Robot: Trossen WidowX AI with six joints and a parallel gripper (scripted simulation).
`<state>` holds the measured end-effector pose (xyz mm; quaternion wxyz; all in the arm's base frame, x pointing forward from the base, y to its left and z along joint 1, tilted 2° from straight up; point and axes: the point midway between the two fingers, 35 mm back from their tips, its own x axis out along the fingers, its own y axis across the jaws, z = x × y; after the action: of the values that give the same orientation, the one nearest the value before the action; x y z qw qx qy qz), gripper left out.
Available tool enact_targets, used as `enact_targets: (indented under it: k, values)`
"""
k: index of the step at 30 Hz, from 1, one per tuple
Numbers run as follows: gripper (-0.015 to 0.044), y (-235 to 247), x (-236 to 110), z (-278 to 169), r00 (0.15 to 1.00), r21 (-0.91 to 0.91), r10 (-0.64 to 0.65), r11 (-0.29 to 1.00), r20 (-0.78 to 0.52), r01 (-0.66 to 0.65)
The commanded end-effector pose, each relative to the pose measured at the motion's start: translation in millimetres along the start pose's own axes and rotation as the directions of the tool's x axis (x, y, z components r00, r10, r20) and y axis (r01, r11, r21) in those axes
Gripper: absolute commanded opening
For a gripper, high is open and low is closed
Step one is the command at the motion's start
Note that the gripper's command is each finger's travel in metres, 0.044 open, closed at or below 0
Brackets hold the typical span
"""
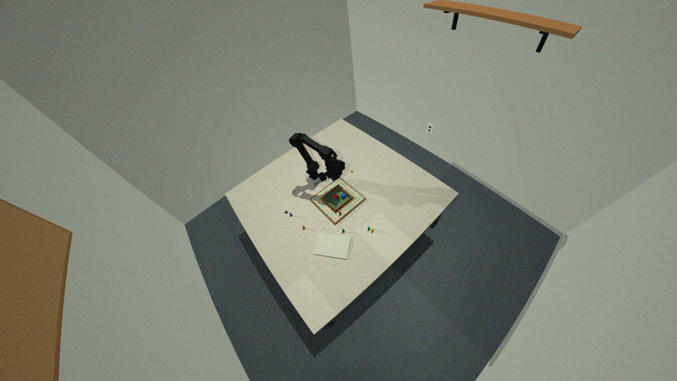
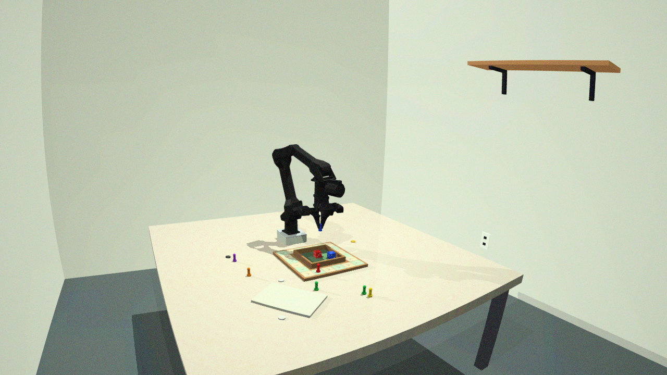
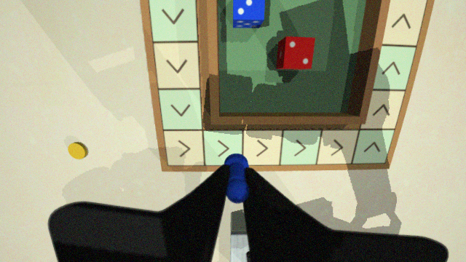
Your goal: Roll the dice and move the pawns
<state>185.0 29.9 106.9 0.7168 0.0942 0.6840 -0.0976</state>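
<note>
My gripper (image 3: 236,172) (image 2: 320,224) is shut on the blue pawn (image 3: 237,180) (image 2: 320,227) and holds it in the air above the back edge of the board (image 3: 180,65) (image 2: 355,265) (image 1: 326,208). In the wrist view the pawn hangs over the row of right-pointing arrow squares, near the second and third squares from the left. The red die (image 3: 295,52) (image 2: 317,254) (image 1: 336,195) and the blue die (image 3: 248,12) (image 2: 331,254) (image 1: 343,194) lie in the green tray (image 3: 284,120) (image 2: 303,257). The red die shows two pips on top. The red pawn (image 2: 318,267) (image 1: 340,213) stands on the board's front row.
A yellow disc (image 3: 77,151) (image 2: 353,240) lies on the table beside the board. A white card (image 2: 288,299) (image 1: 332,245), green pawns (image 2: 316,285) (image 2: 363,290), a yellow pawn (image 2: 369,292), an orange pawn (image 2: 248,272) and a purple pawn (image 2: 234,257) stand in front. The arm's base (image 2: 291,236) is behind the board.
</note>
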Motion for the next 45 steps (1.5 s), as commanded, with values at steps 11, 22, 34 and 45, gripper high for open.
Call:
enact_targets:
  k: [11, 22, 34, 45]
  values:
    - [0.0000, -36, 34, -18, 1.000, -0.005, 0.000, 1.000, 0.000, 0.000]
    - [0.0000, -36, 68, -18, 1.000, -0.005, 0.000, 1.000, 0.000, 0.000]
    - [0.0000, -36, 79, -18, 1.000, -0.005, 0.000, 1.000, 0.000, 0.000]
    - [0.0157, -37, 81, -17, 1.000, 0.000, -0.002, 1.000, 0.003, 0.002]
